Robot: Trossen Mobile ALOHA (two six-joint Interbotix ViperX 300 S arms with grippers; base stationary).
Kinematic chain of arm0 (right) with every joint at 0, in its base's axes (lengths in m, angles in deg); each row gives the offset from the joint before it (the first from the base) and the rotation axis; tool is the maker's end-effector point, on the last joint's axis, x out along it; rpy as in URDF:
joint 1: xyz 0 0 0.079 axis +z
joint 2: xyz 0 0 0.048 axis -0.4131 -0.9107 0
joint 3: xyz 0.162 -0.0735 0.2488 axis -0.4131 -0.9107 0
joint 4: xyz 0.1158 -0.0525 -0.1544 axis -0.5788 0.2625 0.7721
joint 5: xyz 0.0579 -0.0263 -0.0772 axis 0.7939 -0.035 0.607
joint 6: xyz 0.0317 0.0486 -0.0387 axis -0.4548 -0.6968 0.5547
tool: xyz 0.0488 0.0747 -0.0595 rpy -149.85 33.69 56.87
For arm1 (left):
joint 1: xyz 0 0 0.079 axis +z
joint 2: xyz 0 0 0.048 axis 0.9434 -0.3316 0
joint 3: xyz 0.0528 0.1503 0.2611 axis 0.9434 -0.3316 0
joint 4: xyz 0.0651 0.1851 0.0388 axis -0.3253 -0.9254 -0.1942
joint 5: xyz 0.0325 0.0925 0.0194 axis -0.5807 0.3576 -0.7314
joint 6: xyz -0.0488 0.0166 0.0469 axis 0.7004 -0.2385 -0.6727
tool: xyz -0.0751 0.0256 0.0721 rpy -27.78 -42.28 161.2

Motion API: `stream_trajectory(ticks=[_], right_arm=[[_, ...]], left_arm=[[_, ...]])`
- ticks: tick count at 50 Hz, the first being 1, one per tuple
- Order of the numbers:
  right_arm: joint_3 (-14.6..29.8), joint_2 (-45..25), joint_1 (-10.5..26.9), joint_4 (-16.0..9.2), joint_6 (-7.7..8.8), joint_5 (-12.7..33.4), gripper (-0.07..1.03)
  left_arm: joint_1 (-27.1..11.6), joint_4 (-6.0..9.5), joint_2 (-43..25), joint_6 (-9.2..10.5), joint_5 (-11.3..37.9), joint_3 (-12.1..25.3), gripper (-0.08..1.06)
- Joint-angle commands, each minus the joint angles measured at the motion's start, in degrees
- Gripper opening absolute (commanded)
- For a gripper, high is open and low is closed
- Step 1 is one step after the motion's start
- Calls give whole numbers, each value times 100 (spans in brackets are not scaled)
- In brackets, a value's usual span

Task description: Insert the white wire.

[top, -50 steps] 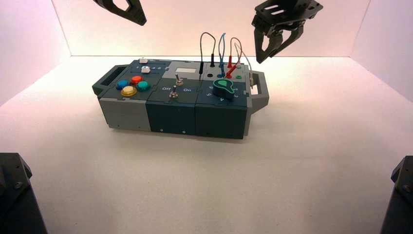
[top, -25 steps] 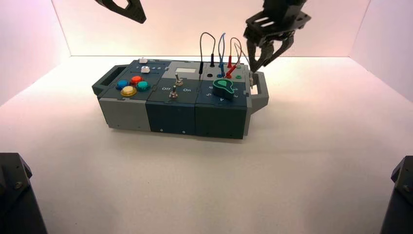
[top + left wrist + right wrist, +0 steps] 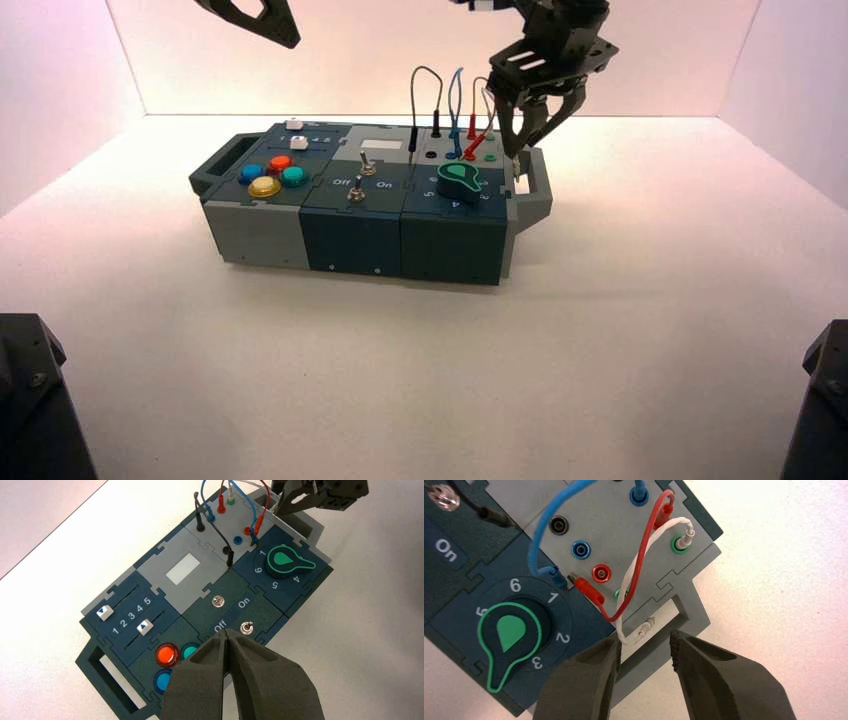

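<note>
Pale tabletop [image 3: 620,330] bears the box [image 3: 360,215]; my right gripper [image 3: 644,652], spread, hangs over the white wire [image 3: 631,592], whose loose plug [image 3: 644,628] lies lower centre by the handle, so I should pinch that plug squarely.

A box [image 3: 355,235] of dark teal and grey plastic panels is being shown on a pale tabletop [image 3: 600,330]. A thin white jumper wire [image 3: 636,580] with pale plugs is being seen beside a red wire [image 3: 644,555] and a blue wire [image 3: 549,520]; green [image 3: 680,544], red [image 3: 600,572], blue [image 3: 580,549] and black [image 3: 558,525] sockets are being displayed on the grey panel. A green teardrop knob [image 3: 509,640] is being ringed by white numerals. Round orange [image 3: 166,654], teal [image 3: 189,651] and blue [image 3: 163,681] buttons are being shown, and a yellow one [image 3: 264,186] too.
</note>
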Motion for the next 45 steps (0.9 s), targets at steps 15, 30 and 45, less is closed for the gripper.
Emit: stream_trajectory(ticks=[15,30,45], right_arm=[[272,97,44,193,35,290,-2],[272,360,35,193,35,439,-2],[272,536,44,167,35,606,-2]], left_arm=[[-9,0,18,-35,-35,97,-3],[0,0,0,-35,-88,79,-3],[0,-9,-26,-44,-114,70,-3]])
